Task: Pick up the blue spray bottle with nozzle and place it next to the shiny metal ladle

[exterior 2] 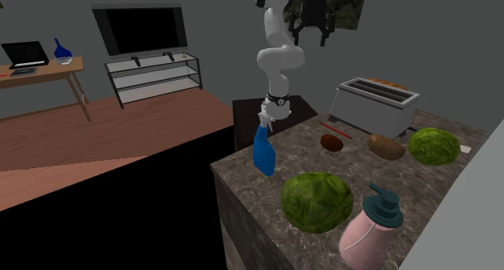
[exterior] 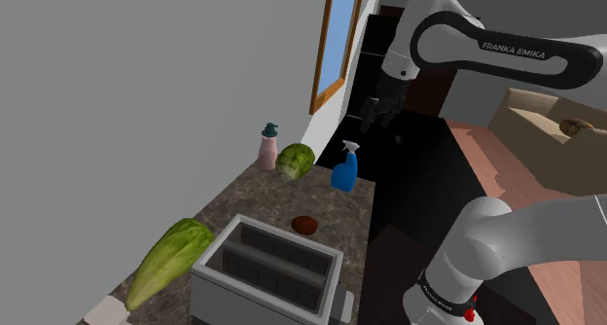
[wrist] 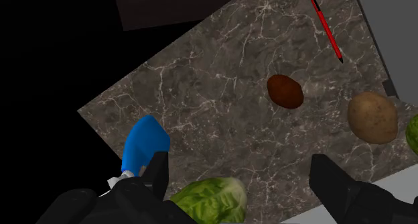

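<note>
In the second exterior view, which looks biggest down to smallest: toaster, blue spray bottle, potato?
1. toaster
2. blue spray bottle
3. potato
The bottle is nearer the camera, so second and third are unsure.

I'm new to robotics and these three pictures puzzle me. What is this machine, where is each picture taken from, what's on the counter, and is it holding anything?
It is a white robot arm with a black two-finger gripper, drawn by a simulator. The shoulder view looks from beside the arm; the second exterior view faces it across the counter; the wrist view looks down from the hand itself. On the dark veined counter stand a blue spray bottle, a pink pump dispenser and a toaster, with a round lettuce, a potato and a thin red stick. The fingers stand apart above the counter, so nothing is held.
</note>
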You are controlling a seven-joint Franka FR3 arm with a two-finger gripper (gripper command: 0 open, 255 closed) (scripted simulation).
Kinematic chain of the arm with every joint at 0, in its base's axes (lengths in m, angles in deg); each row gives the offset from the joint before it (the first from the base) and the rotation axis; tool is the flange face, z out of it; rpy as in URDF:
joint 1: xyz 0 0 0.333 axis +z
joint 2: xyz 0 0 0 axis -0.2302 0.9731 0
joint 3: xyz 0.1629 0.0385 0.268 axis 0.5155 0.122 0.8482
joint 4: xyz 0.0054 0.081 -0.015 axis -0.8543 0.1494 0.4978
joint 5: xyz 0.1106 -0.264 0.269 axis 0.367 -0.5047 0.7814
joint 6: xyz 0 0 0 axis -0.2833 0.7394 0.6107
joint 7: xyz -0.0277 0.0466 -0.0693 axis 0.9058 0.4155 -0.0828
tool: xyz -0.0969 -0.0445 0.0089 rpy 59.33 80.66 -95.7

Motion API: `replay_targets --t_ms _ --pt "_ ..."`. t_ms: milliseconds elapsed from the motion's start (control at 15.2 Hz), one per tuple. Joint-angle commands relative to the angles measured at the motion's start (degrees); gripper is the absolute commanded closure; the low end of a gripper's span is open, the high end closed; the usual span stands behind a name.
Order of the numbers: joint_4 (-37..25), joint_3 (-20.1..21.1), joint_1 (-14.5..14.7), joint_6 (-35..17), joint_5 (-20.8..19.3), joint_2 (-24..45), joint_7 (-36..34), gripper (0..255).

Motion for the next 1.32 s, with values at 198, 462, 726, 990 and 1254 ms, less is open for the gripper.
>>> replay_targets --t_ms 198,462,726,990,1254 --pt "0.6 -4.2 0.2 -2.9 -1.8 3.2 6.3 0" --pt "0.1 -9.5 0.5 -6.8 -3.7 8.7 14.8 0" --pt "-1.9 -14.6 1.2 -10.5 -4.6 15.7 23.3 0" --pt "-5.3 -19.4 2.1 -13.8 -4.1 23.8 32.0 0" --pt "-10.0 -23.5 2.9 -16.5 -2.0 33.0 41.2 0"
